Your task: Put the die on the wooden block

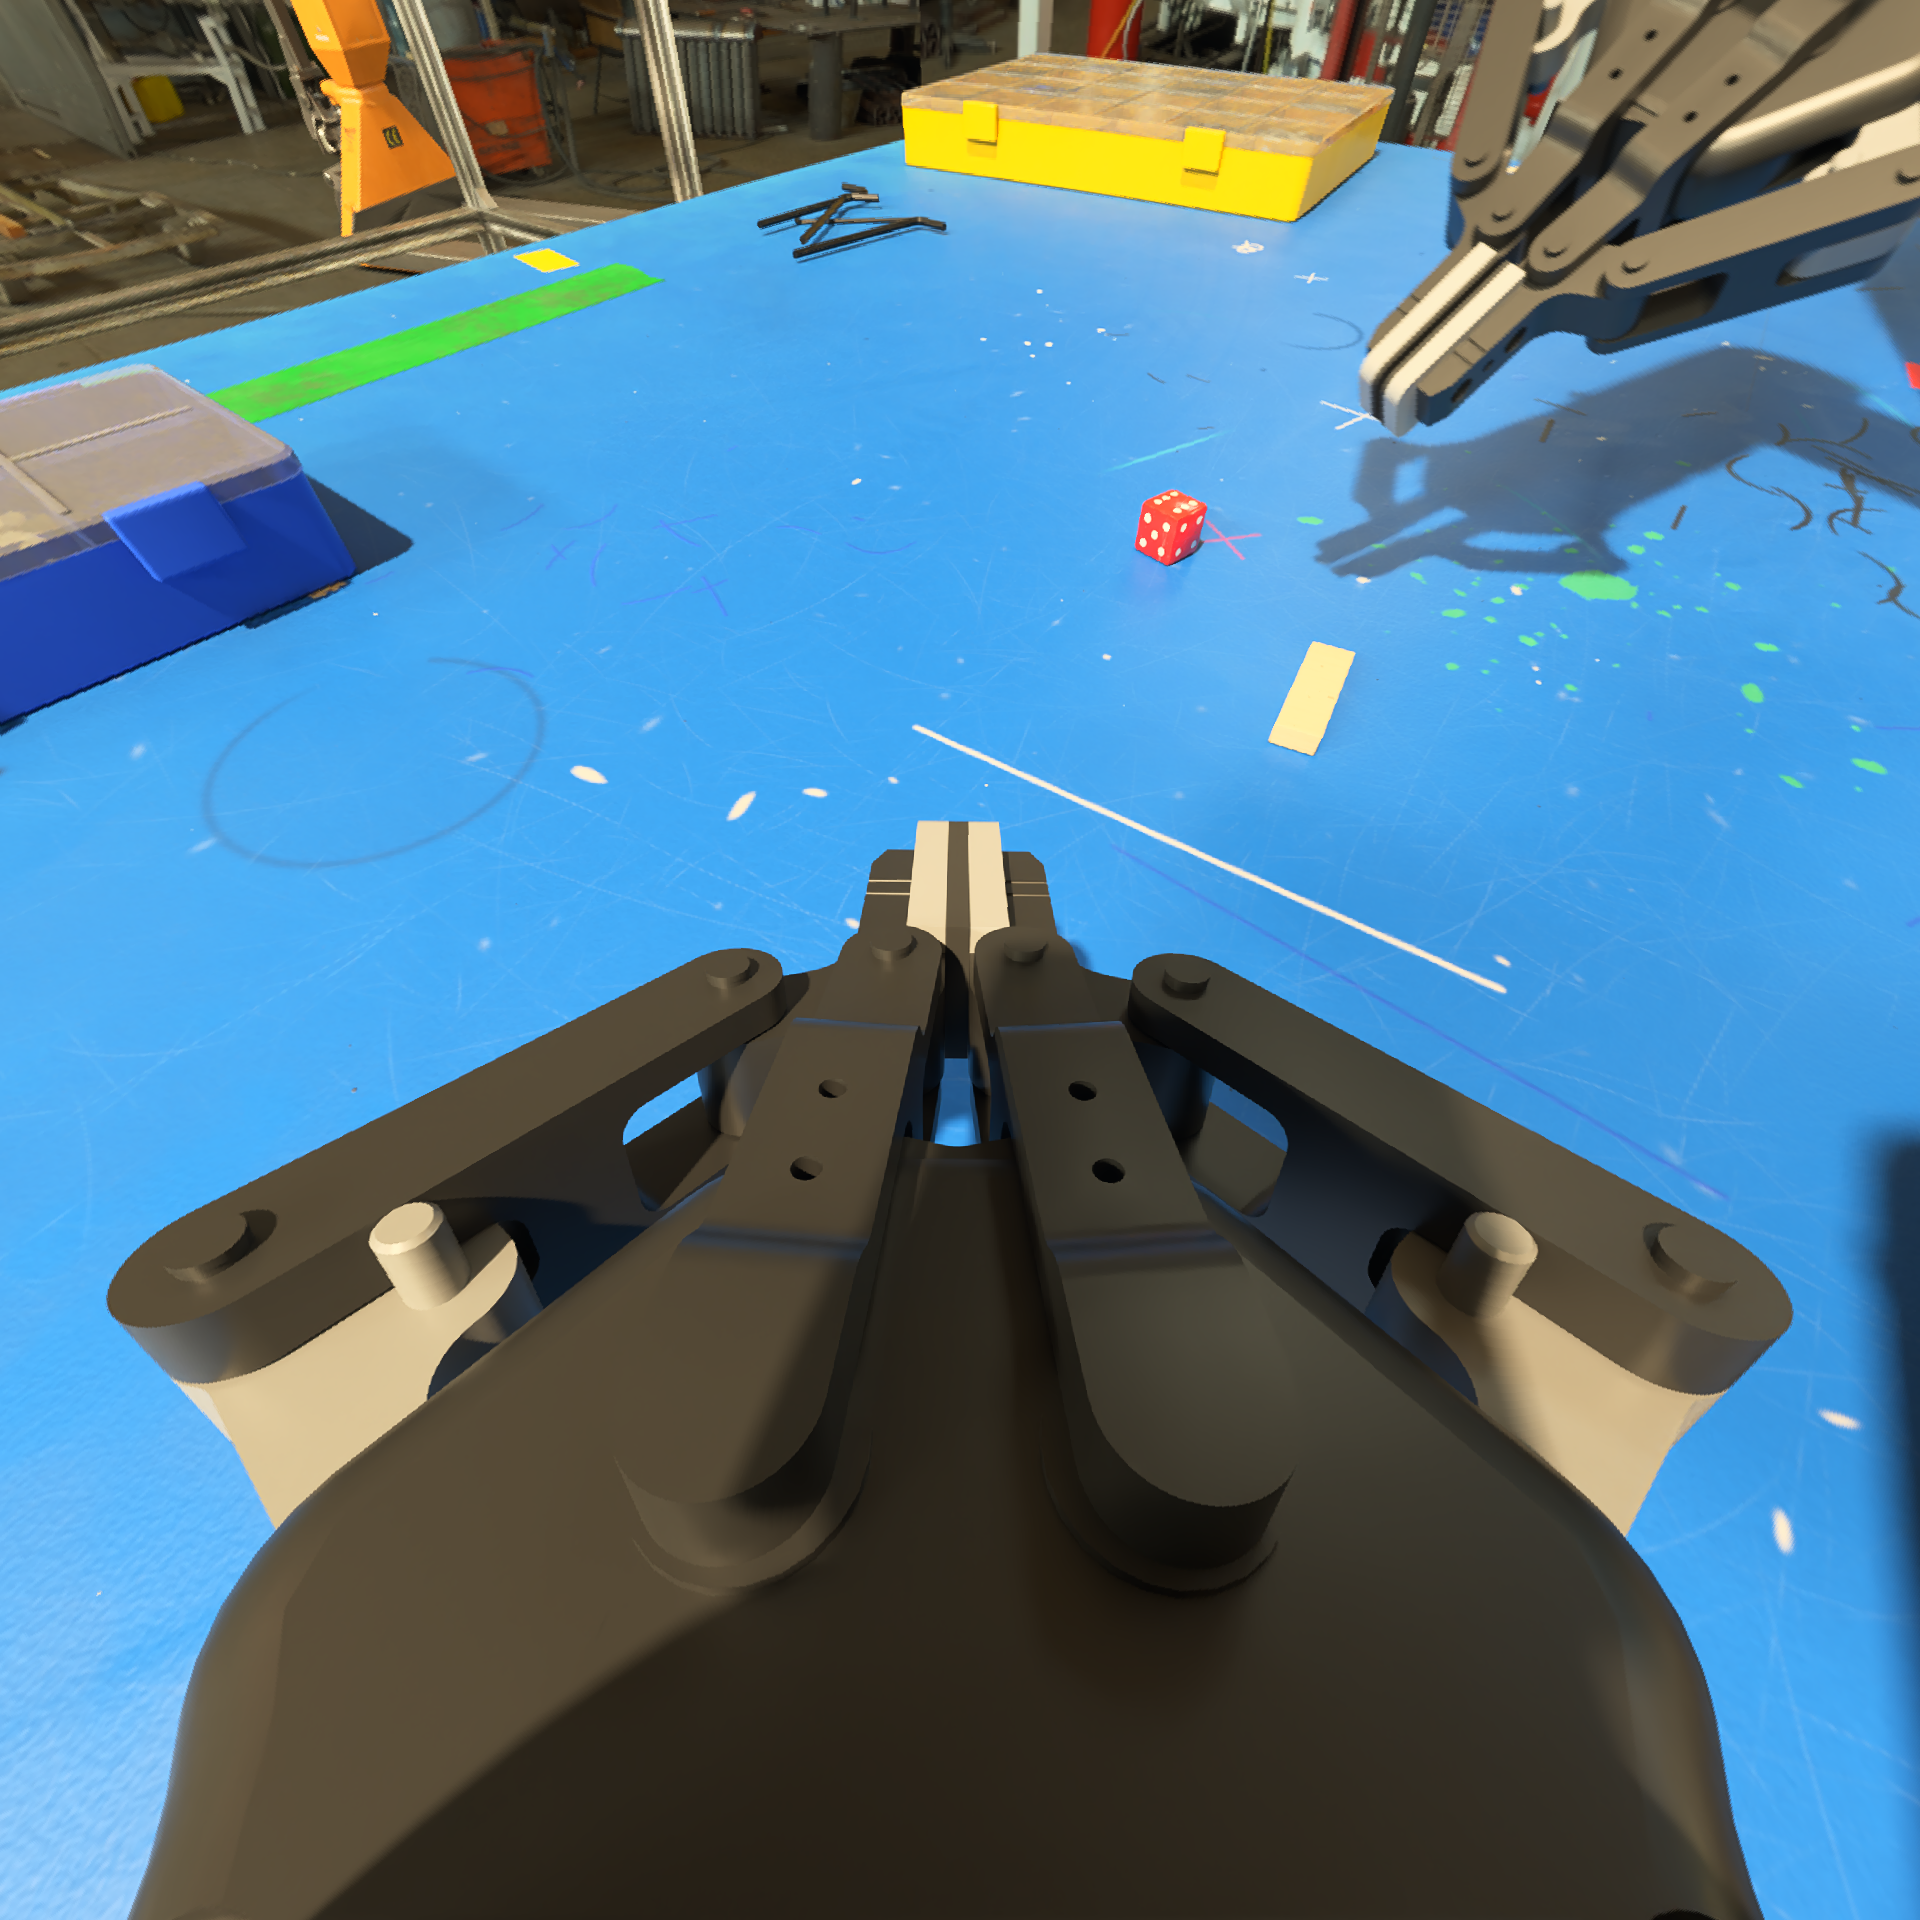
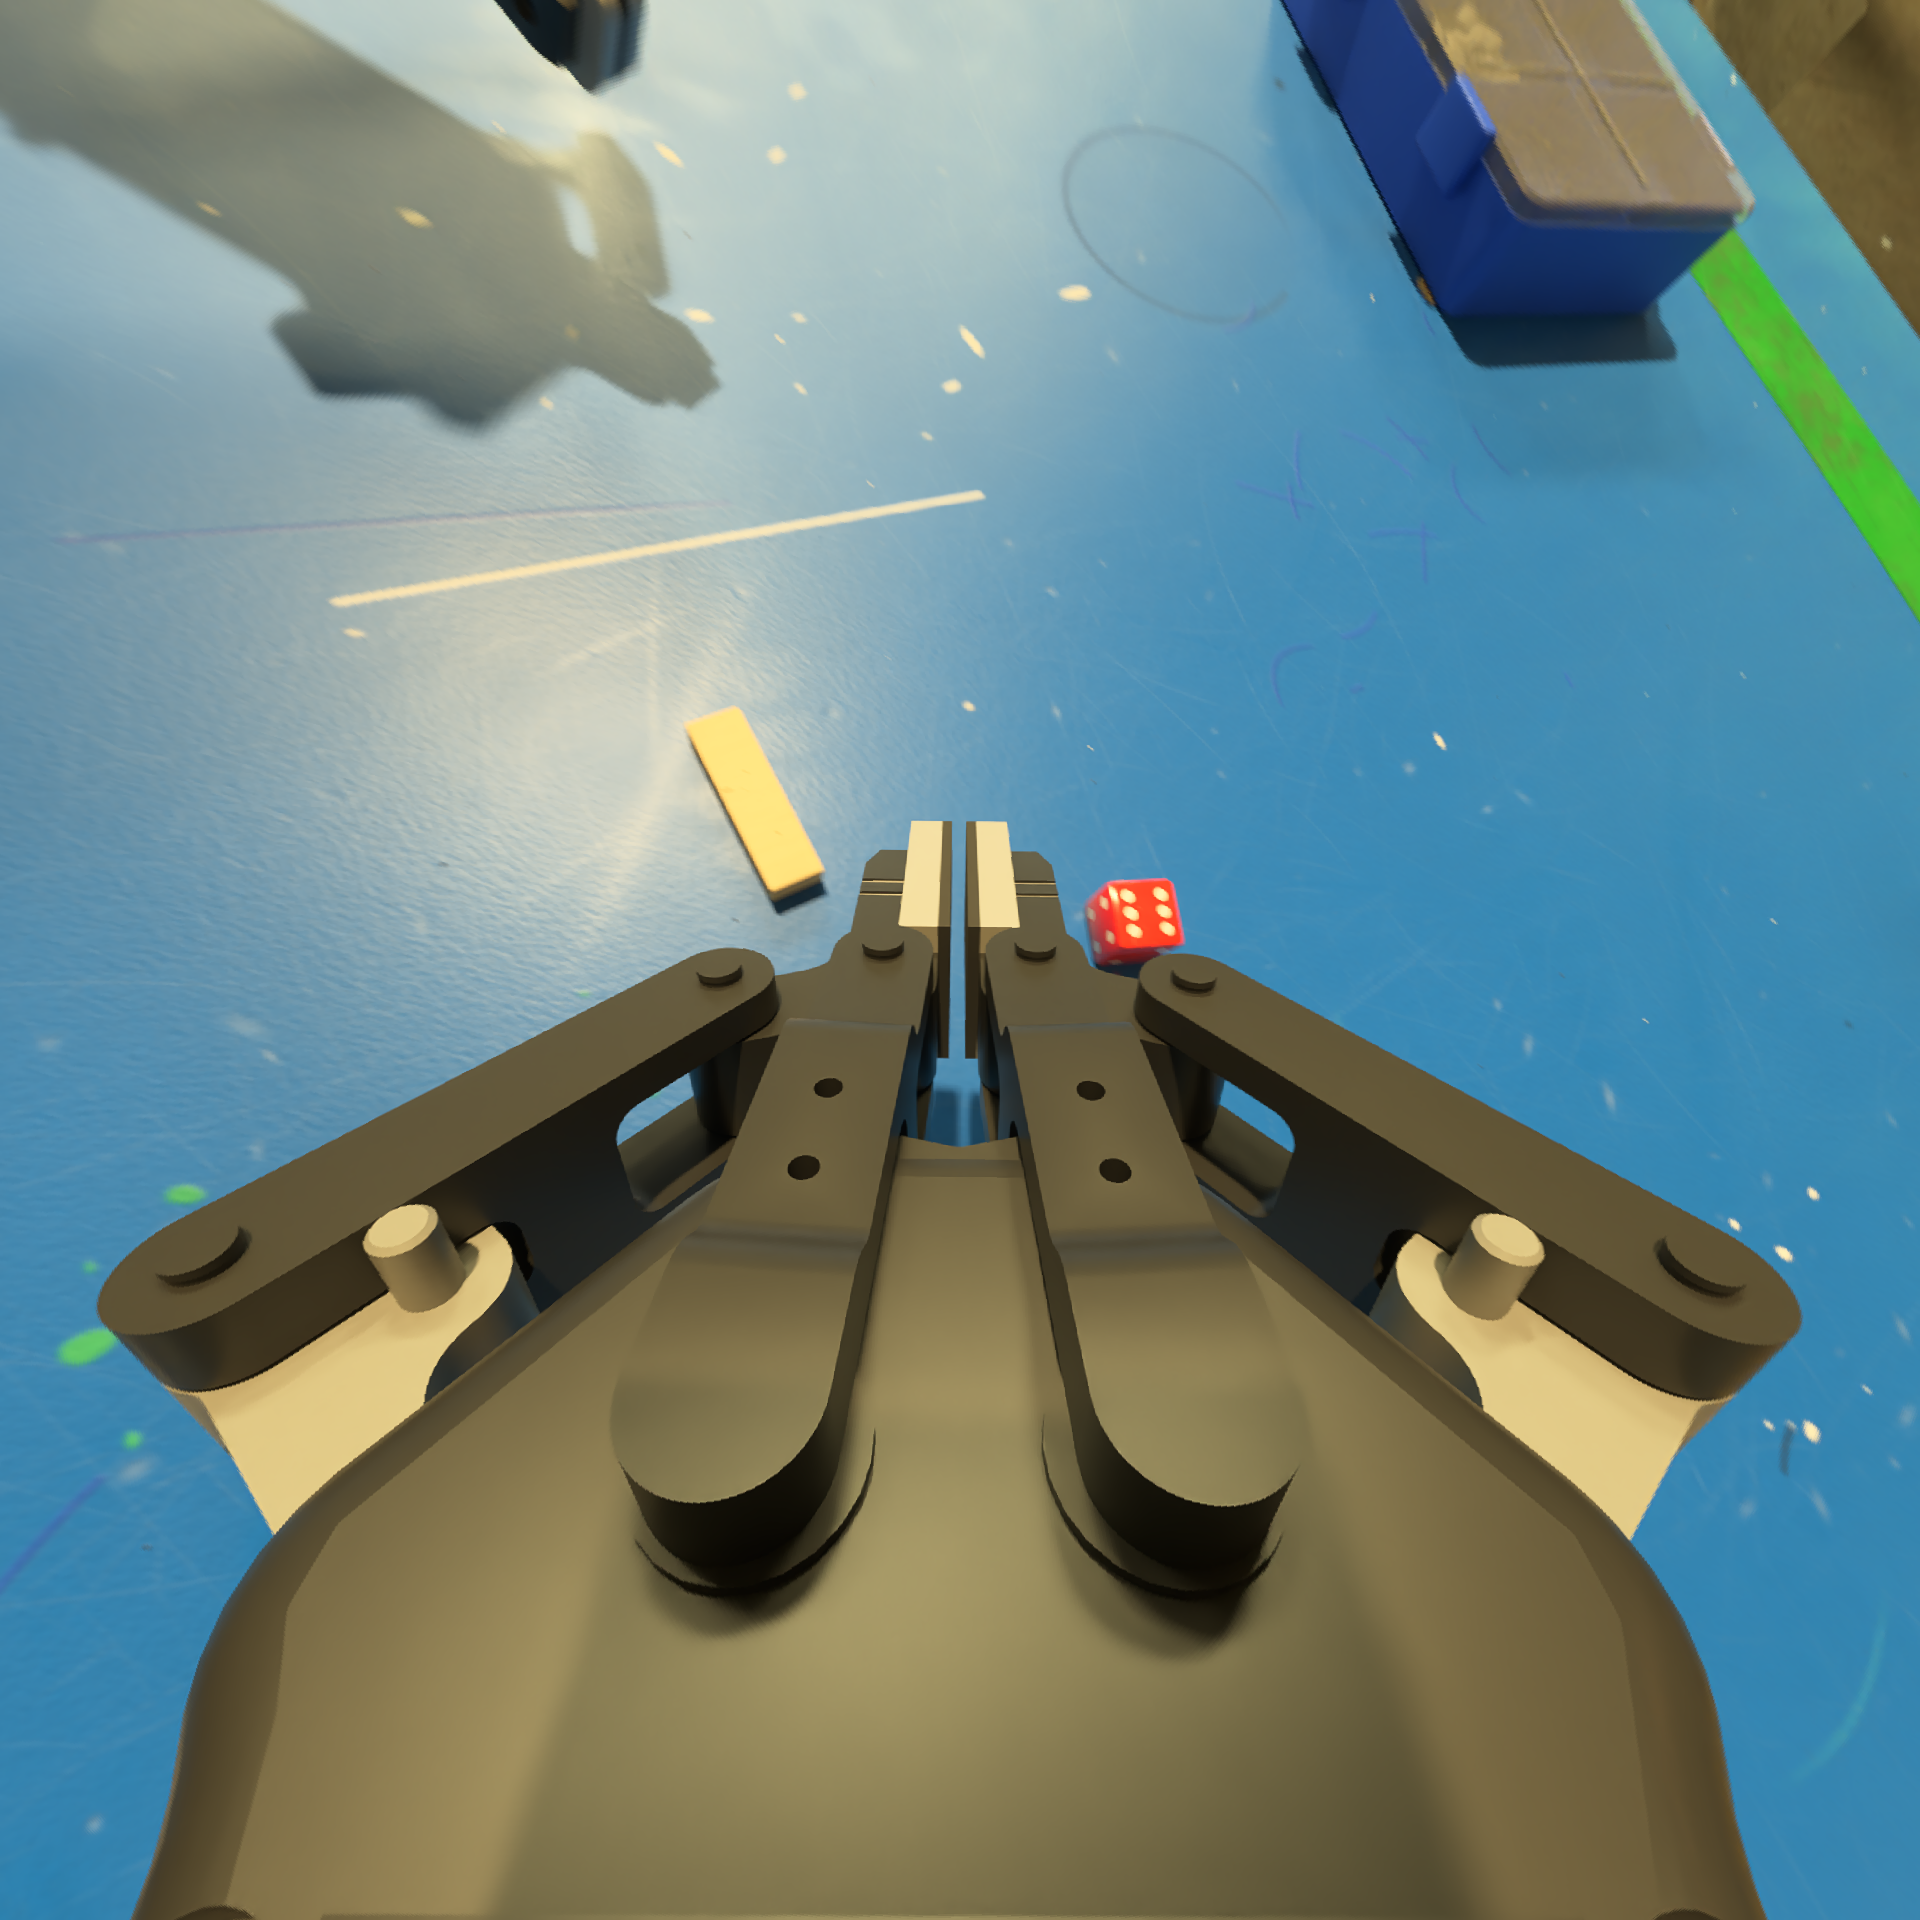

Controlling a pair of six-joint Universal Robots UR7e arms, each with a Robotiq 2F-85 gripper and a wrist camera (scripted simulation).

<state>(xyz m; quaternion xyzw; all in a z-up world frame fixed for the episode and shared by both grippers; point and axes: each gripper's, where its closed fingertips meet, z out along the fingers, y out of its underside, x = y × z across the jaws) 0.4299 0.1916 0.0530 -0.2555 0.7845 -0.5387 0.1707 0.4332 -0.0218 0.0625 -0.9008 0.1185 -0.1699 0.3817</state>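
A small red die (image 1: 1171,527) with white pips sits on the blue table, apart from a flat pale wooden block (image 1: 1312,696) lying nearer to me. My left gripper (image 1: 958,831) is shut and empty, well short of both. My right gripper (image 1: 1397,400) hangs shut above the table to the right of the die. In the right wrist view the right gripper (image 2: 958,831) is shut and empty, with the die (image 2: 1135,921) just right of its fingertips and the block (image 2: 753,800) just left of them.
A blue box with a clear lid (image 1: 135,530) stands at the left; it also shows in the right wrist view (image 2: 1538,156). A yellow compartment case (image 1: 1132,135) and black hex keys (image 1: 847,220) lie at the far side. A green tape strip (image 1: 436,332) runs along the table edge.
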